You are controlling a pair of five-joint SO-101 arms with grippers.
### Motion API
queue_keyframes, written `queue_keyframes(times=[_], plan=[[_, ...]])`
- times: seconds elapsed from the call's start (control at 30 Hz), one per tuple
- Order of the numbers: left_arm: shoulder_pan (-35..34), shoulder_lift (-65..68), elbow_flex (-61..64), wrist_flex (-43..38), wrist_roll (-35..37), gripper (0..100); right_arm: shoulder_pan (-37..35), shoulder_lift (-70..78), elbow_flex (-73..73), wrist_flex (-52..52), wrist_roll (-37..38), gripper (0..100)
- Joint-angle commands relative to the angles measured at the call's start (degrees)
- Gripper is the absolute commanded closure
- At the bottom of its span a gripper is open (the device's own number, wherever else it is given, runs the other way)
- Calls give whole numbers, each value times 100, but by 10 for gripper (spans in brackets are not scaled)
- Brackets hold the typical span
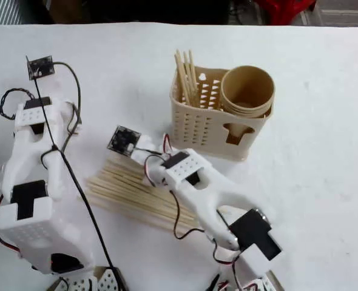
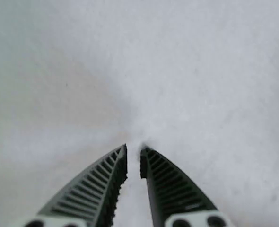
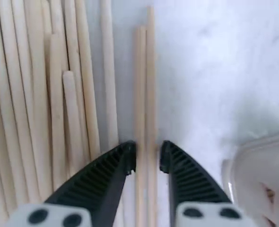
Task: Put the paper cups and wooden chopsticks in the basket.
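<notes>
A cream perforated basket (image 1: 203, 130) stands at the back of the table. It holds nested brown paper cups (image 1: 247, 91) and several upright wooden chopsticks (image 1: 186, 76). A pile of loose chopsticks (image 1: 136, 194) lies flat in front of the basket, under the right arm. My right gripper (image 3: 148, 146) is down at the pile's edge, its fingers open around a separate pair of chopsticks (image 3: 145, 71) still lying on the table. The rest of the pile (image 3: 49, 94) lies beside it. My left gripper (image 2: 133, 149) rests shut over bare white table, holding nothing.
The left arm (image 1: 33, 157) lies folded along the table's left side, with a black cable (image 1: 76, 176) trailing to the front edge. White tabletop (image 1: 312, 182) stretches right of the basket and the right arm.
</notes>
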Motion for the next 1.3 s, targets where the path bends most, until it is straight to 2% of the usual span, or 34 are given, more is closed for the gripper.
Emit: queue_keyframes(times=[0.0,0.17,0.5,0.77,0.97,1.1,1.27], plan=[[-57,-40,-9,18,26,928,40,-40,-255,391,18,990],[-57,-40,-9,18,26,928,48,-532,-79,541,-26,981],[-57,-40,-18,-9,26,928,-127,-2870,1213,576,-35,981],[-57,-40,-18,9,26,928,-1332,-2484,1503,734,26,981],[-57,-40,-18,9,26,928,-1710,-2202,1521,910,97,981],[-57,-40,-18,9,26,928,-1965,-1974,1609,980,818,981],[-57,-40,-18,9,26,928,-1956,-1921,1600,936,747,981]])
